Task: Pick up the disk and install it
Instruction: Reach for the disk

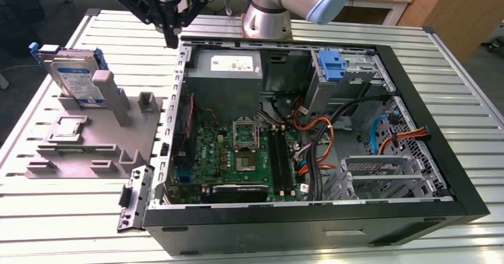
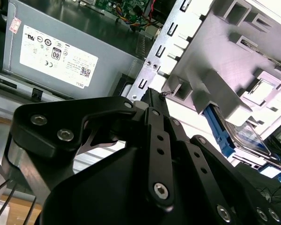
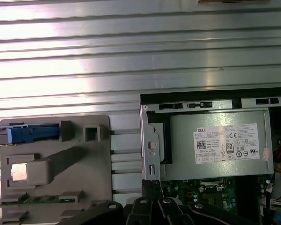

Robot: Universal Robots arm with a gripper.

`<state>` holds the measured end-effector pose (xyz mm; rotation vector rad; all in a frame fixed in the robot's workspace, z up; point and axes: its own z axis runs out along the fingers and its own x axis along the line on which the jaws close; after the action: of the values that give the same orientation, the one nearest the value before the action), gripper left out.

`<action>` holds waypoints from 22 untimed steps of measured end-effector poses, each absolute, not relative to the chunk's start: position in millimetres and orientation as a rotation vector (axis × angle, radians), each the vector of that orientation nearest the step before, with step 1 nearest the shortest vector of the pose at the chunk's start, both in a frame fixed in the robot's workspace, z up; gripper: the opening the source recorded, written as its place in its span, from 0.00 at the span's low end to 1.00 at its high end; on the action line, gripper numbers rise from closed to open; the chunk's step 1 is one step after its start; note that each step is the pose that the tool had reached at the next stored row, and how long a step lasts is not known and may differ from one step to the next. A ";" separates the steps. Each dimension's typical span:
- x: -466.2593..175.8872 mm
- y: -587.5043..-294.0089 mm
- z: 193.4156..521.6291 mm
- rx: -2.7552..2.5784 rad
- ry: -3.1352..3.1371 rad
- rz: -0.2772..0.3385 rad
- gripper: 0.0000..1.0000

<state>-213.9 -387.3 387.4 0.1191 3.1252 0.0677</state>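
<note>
Gripper point(image 1: 172, 41) by the case point(image 1: 315, 220) corner
We see fingers point(image 2: 154, 126) pressed together (empty); the disk point(image 1: 75, 78) stands in a grey holder point(image 1: 94, 143).

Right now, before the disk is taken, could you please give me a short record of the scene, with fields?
disk: stands upright in the grey holder, at the exterior view's left of the case; not gripped
gripper: shut, holds nothing, near the case corner by the power supply, apart from the disk
computer case: lies open on the slatted table
blue bracket: inside the case, at the exterior view's right of the power supply
</note>
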 end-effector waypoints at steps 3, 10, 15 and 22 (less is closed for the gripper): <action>-220.3 -387.3 387.4 0.119 3.125 0.067 0.10; -238.5 -386.0 386.8 0.119 3.126 0.068 0.10; -240.1 -386.0 386.8 0.119 3.126 0.068 0.10; -240.2 -386.0 386.8 0.119 3.126 0.068 0.10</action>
<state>-240.2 -386.0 386.8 0.1189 3.1258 0.0675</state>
